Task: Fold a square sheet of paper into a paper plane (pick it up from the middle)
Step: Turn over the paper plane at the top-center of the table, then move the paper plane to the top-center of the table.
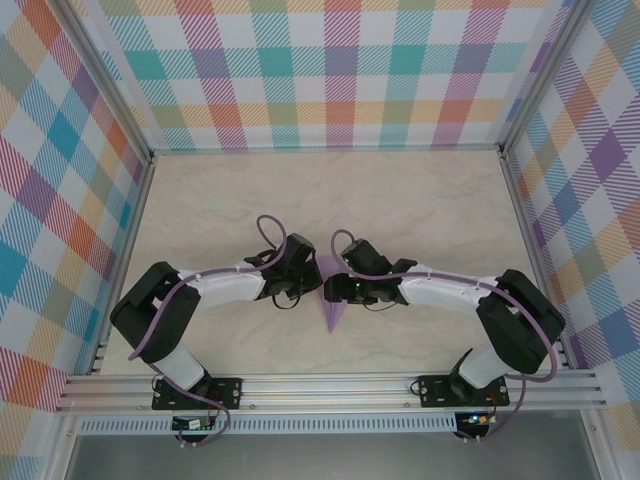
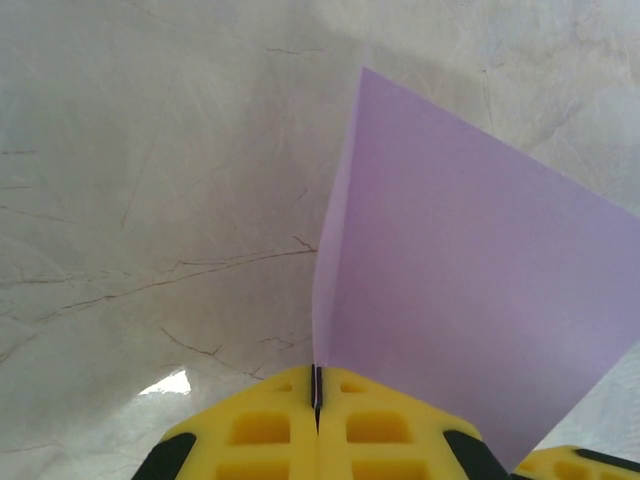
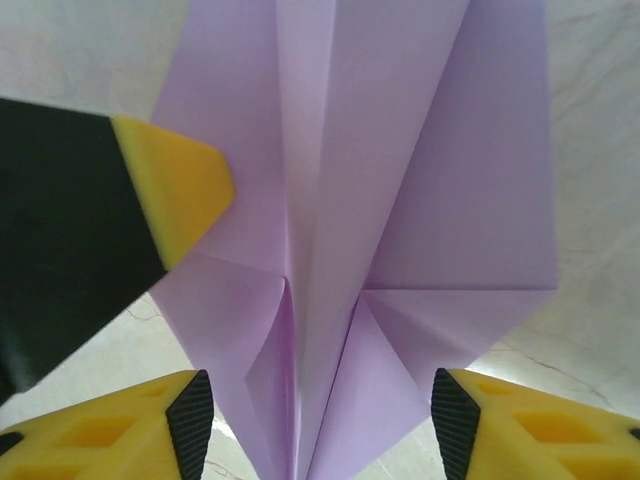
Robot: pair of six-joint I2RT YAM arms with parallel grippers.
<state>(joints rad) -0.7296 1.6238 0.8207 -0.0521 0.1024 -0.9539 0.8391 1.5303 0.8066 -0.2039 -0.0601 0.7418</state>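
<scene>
With left gripper (image 2: pixel 316 385) pressed together, pinches paper plane (image 2: pixel 470 290) by one upright flap edge. Straddles plane's centre crease with right gripper (image 3: pixel 322 425) spread, apparently not touching. Looks like wing-folding stage. Calls next for closing right on crease, beside left's pinch, gently.

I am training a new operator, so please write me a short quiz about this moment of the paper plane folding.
1. True or false: the left gripper is shut on an edge of the paper plane.
2. In the top view, where does the plane's pointed tip aim? A) to the far side B) toward the arm bases C) to the left side
3. How do the jaws of the right gripper stand around the plane?
Key: 1 true. 2 B. 3 apart, one on each side of the plane.
</scene>
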